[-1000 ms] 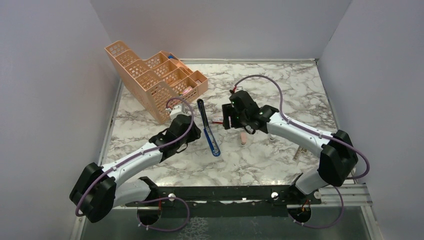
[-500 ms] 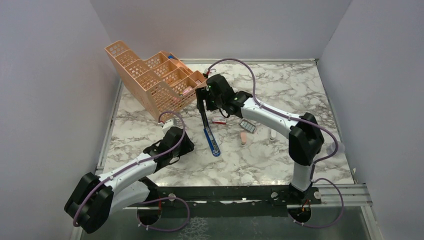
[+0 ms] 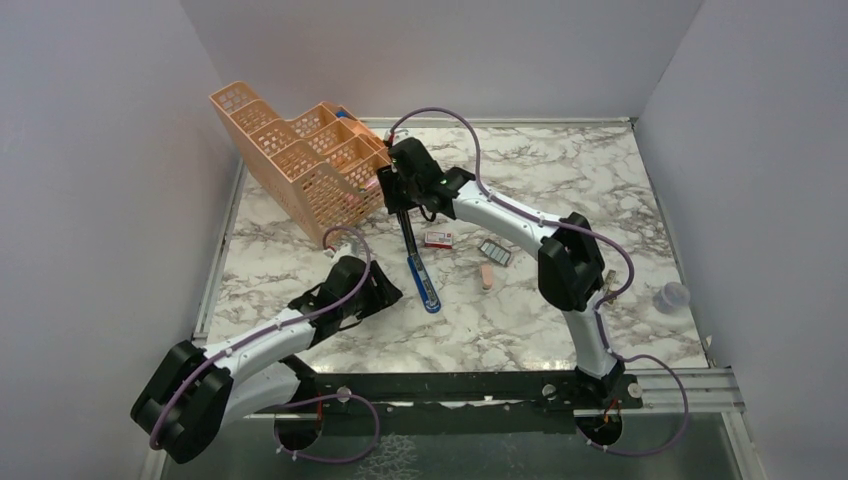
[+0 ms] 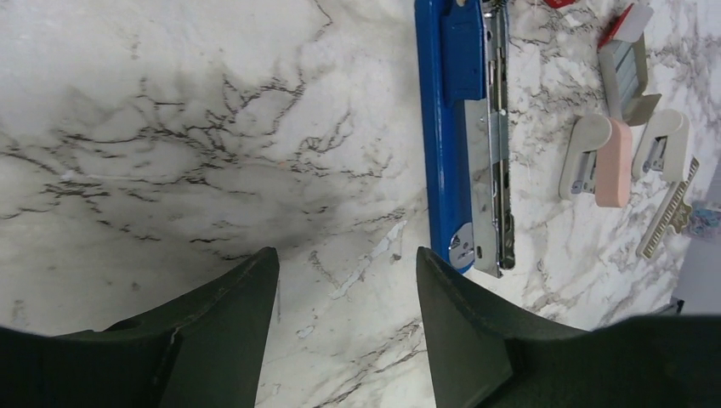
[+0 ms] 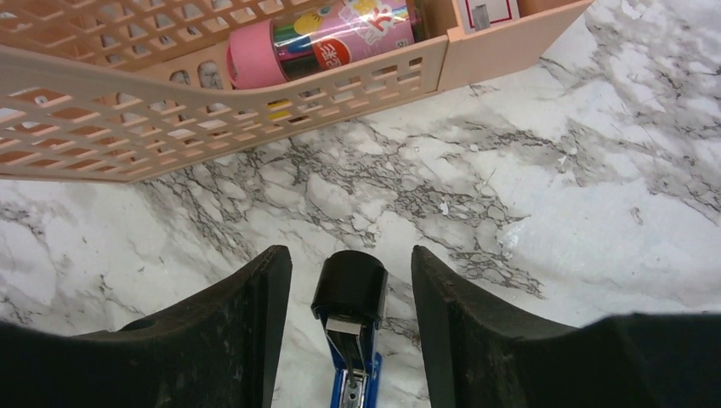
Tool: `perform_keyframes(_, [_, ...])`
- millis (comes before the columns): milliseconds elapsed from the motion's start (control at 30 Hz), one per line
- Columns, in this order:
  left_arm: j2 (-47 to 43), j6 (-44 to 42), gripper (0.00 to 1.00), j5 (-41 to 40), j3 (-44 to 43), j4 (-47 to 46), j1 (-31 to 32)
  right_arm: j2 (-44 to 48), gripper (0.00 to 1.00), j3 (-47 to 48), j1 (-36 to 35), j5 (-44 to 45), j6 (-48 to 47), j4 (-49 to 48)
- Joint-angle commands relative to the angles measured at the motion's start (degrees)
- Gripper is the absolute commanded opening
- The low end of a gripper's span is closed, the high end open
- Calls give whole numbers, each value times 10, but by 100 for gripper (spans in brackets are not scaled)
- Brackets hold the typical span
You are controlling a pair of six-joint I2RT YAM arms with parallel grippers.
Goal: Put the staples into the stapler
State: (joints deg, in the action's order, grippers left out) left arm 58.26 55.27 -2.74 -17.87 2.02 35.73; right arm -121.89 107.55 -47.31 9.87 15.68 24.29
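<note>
My right hand stands wide, fingers either side of the black end of the stapler without touching, just beside the peach organiser. My left hand is wide too, holding nothing. The staples lie on the desk, near the stapler's right

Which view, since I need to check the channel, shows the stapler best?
Left wrist: the stapler lies close up, its silver channel exposed lengthwise. Top external shows it small, its far end under the right tool. Right wrist shows only its black end.
</note>
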Motion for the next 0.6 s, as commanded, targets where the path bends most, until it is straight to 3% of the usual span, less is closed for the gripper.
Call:
perform_keyframes(0, [29, 11, 60, 66, -2, -63, -2, -14, 57, 31, -2, 6, -18, 54])
perform_keyframes(200, [78, 37, 52, 123, 14, -143, -3, -35, 48, 64, -2, -17, -25, 90])
perform_keyframes(367, [108, 37, 50, 142, 10, -168, -2, -49, 32, 92, -2, -30, -18, 118])
perform_keyframes(567, [152, 34, 35, 154, 1, -190, -2, -6, 25, 56, -2, -19, -6, 81])
